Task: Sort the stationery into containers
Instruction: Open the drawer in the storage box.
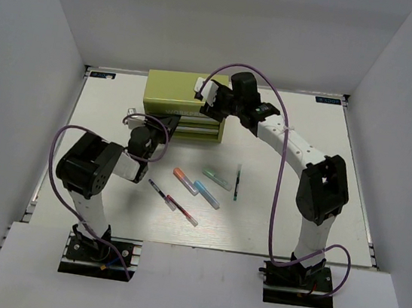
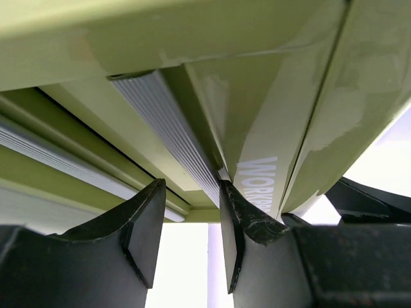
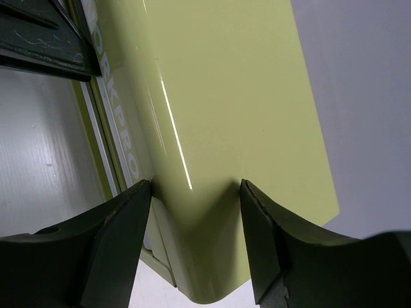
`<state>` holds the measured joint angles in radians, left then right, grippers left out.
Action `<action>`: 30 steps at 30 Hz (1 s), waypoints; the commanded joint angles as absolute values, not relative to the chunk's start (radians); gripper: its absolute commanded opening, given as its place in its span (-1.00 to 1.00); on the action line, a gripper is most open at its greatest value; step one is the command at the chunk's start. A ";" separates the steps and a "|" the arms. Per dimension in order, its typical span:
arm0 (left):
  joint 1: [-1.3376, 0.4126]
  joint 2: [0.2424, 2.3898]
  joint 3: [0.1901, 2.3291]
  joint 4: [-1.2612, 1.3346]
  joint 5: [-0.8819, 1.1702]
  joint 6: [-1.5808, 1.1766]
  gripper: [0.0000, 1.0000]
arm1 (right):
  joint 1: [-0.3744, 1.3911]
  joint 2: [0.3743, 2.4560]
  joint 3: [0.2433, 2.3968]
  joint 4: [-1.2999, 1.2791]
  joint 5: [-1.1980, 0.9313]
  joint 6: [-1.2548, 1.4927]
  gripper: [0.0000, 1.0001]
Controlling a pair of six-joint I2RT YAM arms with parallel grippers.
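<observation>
Left gripper [image 2: 189,212] stands open at the front of the olive tool chest [image 1: 173,89], one finger [image 2: 234,218] touching a ribbed drawer handle [image 2: 160,122]. The drawers' insides are hidden. Six pens [image 1: 207,194] lie on the table [image 1: 258,222]. Right gripper [image 3: 196,192], jaws spread, straddles the chest's top corner.

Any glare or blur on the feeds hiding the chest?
Top external: sharp, evenly lit, soft shadows on the table. Left wrist: blown-out white below the tool chest, lettering readable. Right wrist: thin glare streak on the chest top.
</observation>
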<state>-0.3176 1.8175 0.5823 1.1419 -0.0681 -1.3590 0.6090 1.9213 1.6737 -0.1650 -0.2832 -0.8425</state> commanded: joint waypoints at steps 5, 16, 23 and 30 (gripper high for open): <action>-0.322 1.871 0.621 1.256 -0.121 -1.377 -0.02 | 0.603 1.960 1.721 -0.089 -0.258 -0.848 0.25; -0.370 1.970 0.600 1.488 -0.242 -1.414 -0.16 | 0.603 1.973 1.724 -0.120 -0.259 -0.865 0.23; -0.425 2.048 0.589 1.652 -0.353 -1.434 -0.16 | 0.606 1.973 1.724 -0.147 -0.261 -0.870 0.20; -0.468 2.109 0.623 1.758 -0.462 -1.434 -0.09 | 0.603 1.974 1.727 -0.155 -0.259 -0.870 0.20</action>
